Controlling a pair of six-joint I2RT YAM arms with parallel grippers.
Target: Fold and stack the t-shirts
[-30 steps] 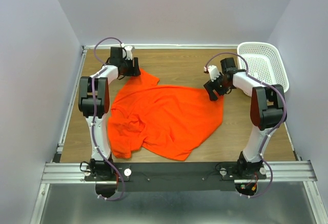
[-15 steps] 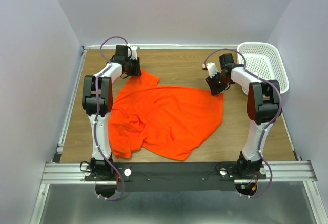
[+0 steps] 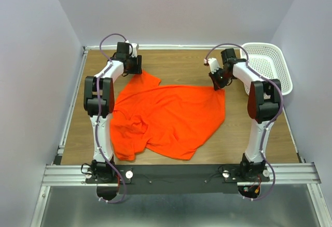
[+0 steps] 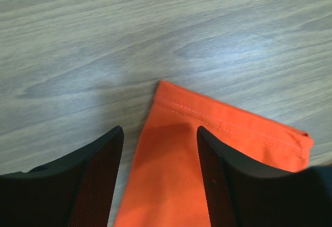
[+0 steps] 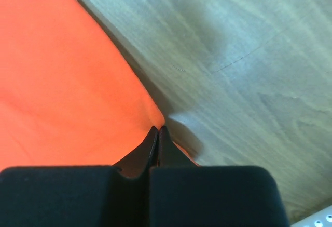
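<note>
Sprawling across the middle of the wooden table [image 3: 176, 63], the orange-red t-shirt [image 3: 168, 118] lies open and mostly flat, unfolded. It is rumpled toward 8 o'clock, where one sleeve bunches up, and a narrow flap of cloth reaches out toward 11 o'clock.

The left gripper [image 3: 134, 71] sits at that 11 o'clock flap, low over the table. In its wrist camera the two black fingers [image 4: 96, 180] stand apart, one on each side of the stitched corner of the shirt [image 4: 218, 133]. The cloth lies flat on the wood between them, not pinched, and bare wood fills the view beyond the corner toward 12 o'clock.

The right gripper [image 3: 218, 84] is at the shirt's 1 o'clock corner. Its wrist camera shows the fingertips [image 5: 158, 129] pressed together right at the fabric's edge. Orange cloth [image 5: 67, 87] spreads toward 10 o'clock of them, and a sliver of orange shows on their other side, so the edge is nipped between them. Grey-brown wood lies toward 2 o'clock.

A white plastic basket [image 3: 270, 66] stands at the table's 2 o'clock corner, just beyond the right arm and apart from the shirt.
</note>
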